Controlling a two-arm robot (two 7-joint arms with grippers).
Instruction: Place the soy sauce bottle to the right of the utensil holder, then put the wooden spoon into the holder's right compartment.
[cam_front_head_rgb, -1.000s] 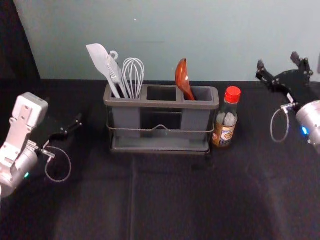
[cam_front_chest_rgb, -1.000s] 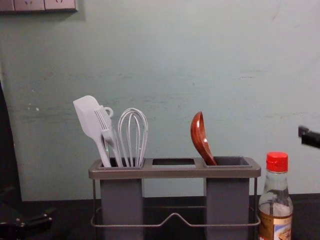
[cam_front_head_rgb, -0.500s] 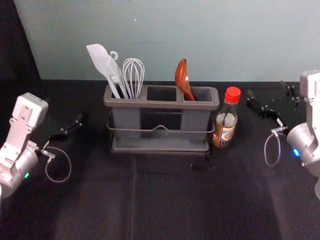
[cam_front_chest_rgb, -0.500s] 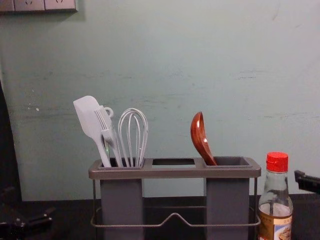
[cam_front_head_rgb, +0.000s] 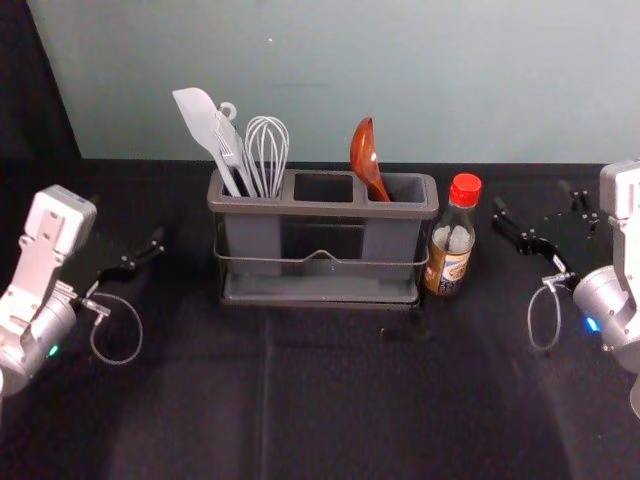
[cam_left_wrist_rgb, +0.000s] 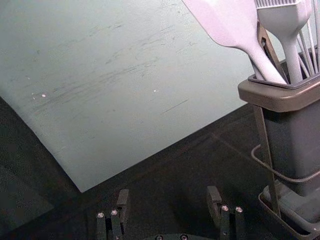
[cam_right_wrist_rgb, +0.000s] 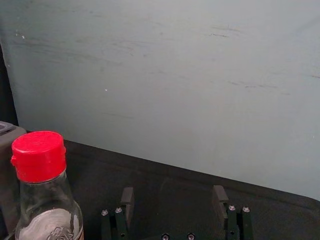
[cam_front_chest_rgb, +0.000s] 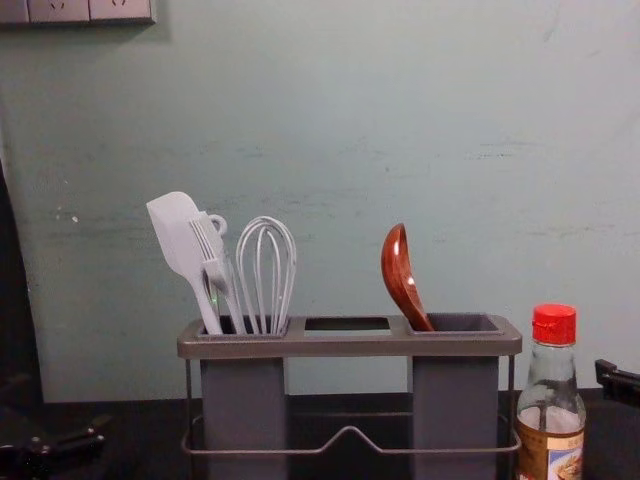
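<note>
Spoon (cam_front_head_rgb: 364, 155) leans in the holder's (cam_front_head_rgb: 320, 209) right compartment, bottle (cam_front_head_rgb: 448, 255) just rightward; my left pincer (cam_front_head_rgb: 126, 221) and right pincer (cam_front_head_rgb: 533, 197) flank them, wide apart, empty.

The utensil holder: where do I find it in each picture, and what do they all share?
Head view: utensil holder, centre.
Chest view: lower middle.
Left wrist view: the end holding the white spatula.
Right wrist view: a corner beyond the soy sauce bottle.
Shared landmark: the pale grey-green wall behind.

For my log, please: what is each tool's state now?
Left tool: open, empty, left of utensil holder.
Right tool: open, empty, right of soy sauce bottle.
</note>
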